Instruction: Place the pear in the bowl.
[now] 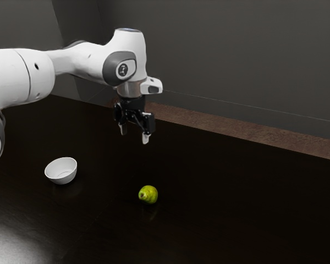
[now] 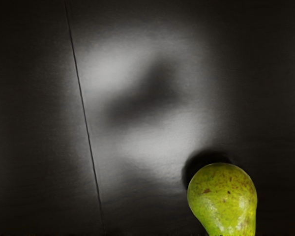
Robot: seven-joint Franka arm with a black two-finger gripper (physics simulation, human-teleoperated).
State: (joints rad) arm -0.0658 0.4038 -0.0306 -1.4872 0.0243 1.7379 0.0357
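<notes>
My black gripper (image 1: pixel 135 136) hangs well above the table in the exterior view, its two light fingertips apart with nothing between them. The green pear (image 1: pixel 148 194) lies on the table, lower than the gripper and nearer the exterior view's bottom edge. In the wrist view the rounded end of the pear (image 2: pixel 222 196) shows, its narrower part cut off by the picture's edge. A white bowl (image 1: pixel 61 171) stands upright toward the exterior view's left, apart from the pear, with nothing seen inside.
The dark table (image 1: pixel 236 203) extends around the pear and bowl, with a thin seam in its surface in the wrist view. Beyond its far edge are a brown strip of floor (image 1: pixel 225 127) and a grey wall (image 1: pixel 225 55).
</notes>
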